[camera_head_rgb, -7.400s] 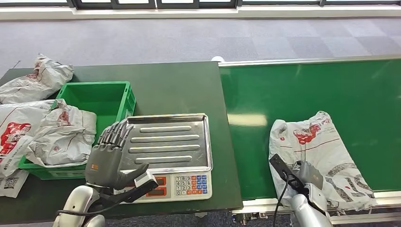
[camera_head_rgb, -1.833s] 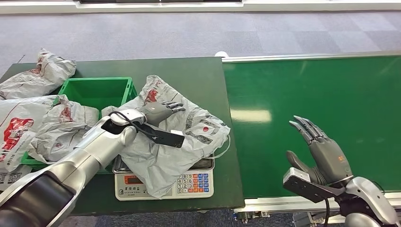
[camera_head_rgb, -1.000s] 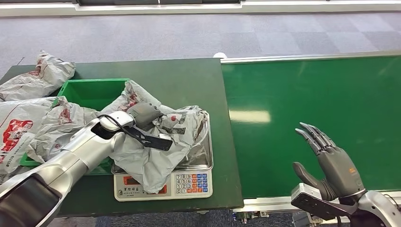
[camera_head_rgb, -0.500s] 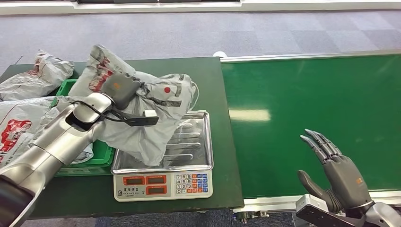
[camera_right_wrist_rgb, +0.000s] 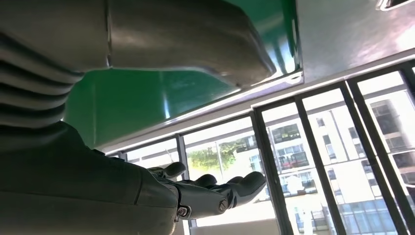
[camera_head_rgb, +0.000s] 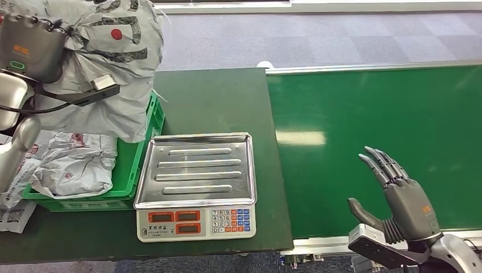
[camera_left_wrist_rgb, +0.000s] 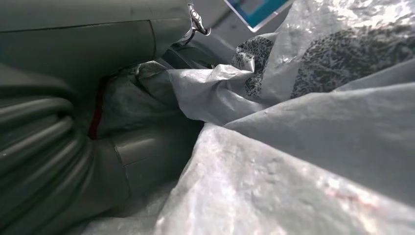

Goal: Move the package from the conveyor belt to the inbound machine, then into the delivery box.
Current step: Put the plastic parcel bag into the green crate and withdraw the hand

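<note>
Head view: our left hand grips package, raised above green crate; finger hold likely hidden by plastic. Right hand spread, empty, over conveyor belt.

Table: a dark green top is seen, set against the conveyor belt on its right side.
Scale: placed on the table near its front edge; its steel tray is bare.
Crate: a green bin is set on the table, touching the scale's left side; grey bags are held in it.
Label: a printed bag corner is laid on the table at the far left.
Conveyor belt: a green surface is bounded by a metal rim.
</note>
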Robot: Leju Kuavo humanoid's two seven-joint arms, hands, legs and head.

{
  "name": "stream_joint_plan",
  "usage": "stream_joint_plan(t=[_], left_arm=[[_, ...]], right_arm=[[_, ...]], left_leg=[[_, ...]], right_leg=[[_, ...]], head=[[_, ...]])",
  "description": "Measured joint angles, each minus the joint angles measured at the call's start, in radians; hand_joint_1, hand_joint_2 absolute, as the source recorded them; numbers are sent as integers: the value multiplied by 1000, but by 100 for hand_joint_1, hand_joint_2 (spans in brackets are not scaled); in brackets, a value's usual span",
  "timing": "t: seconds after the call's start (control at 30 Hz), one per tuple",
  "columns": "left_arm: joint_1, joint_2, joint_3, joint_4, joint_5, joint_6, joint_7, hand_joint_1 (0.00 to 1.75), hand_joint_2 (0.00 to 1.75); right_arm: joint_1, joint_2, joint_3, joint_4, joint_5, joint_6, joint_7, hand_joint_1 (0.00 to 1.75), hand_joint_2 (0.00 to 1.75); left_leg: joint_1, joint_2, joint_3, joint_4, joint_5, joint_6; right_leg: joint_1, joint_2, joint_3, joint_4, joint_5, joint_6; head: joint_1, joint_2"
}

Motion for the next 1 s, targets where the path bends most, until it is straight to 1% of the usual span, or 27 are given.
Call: stream_joint_plan(t=[0.17,0.3,0.37,0.43,0.47,0.5,0.53,0.57,0.6,0.63,0.7,0.83,1.0], left_arm=[[59,12,104,-18,-84,-7,12,175,175],[134,12,179,13,-125,-8,-2,175,175],[186,7,210,48,-124,-15,-19,138,175],[248,-10,237,92,-112,-22,-42,104,175],[280,-22,248,115,-108,-21,-51,93,175],[312,-36,257,139,-107,-18,-55,72,175],[340,-50,262,162,-108,-14,-56,44,131],[365,-65,265,185,-112,-12,-54,19,87],[385,-80,267,207,-118,-10,-52,4,44],[399,-94,267,231,-128,-8,-48,0,0],[412,-124,267,286,-158,5,-33,0,0],[413,-176,266,385,-201,40,-3,0,0],[402,-200,266,442,-206,48,3,0,0]], right_arm=[[4,39,16,4,62,-27,18,0,175],[24,65,23,3,86,-44,24,0,175],[33,75,23,3,89,-46,27,0,175],[39,82,23,3,87,-44,27,0,175],[40,84,23,3,86,-43,26,0,175],[41,86,23,3,84,-40,25,0,175],[42,88,23,3,83,-38,24,0,175],[42,91,23,3,83,-37,23,0,175],[42,94,23,3,84,-34,24,0,175],[42,97,23,3,85,-32,26,0,175],[42,103,23,3,90,-27,31,0,175],[43,108,23,3,93,-26,35,0,175],[44,108,23,3,92,-25,34,0,175]], left_leg=[[0,1,0,0,0,0],[0,1,0,0,0,0],[-1,2,1,0,0,0],[-1,3,1,0,0,0],[-1,3,1,-1,0,0],[-1,3,1,-1,0,0],[-1,3,1,0,0,0],[-1,3,1,0,0,0],[-1,3,1,0,0,0],[-1,3,0,0,0,0],[-2,2,0,0,0,0],[-2,1,0,0,0,0],[-2,1,1,0,0,0]], right_leg=[[0,0,0,0,0,0],[0,1,-1,0,0,0],[0,1,-1,0,0,0],[-1,1,-1,0,0,0],[-1,1,-1,0,0,0],[-1,1,-1,0,0,0],[-1,1,-1,0,0,0],[-1,1,-1,0,0,0],[-1,1,-1,0,0,0],[-1,1,-1,0,0,0],[-1,1,0,0,0,0],[-2,0,0,0,0,0],[-2,-1,1,0,0,0]], head=[[0,0],[0,0],[0,0],[0,0],[0,0],[0,0],[0,0],[0,0],[0,0],[0,0],[0,0],[0,0],[0,0]])
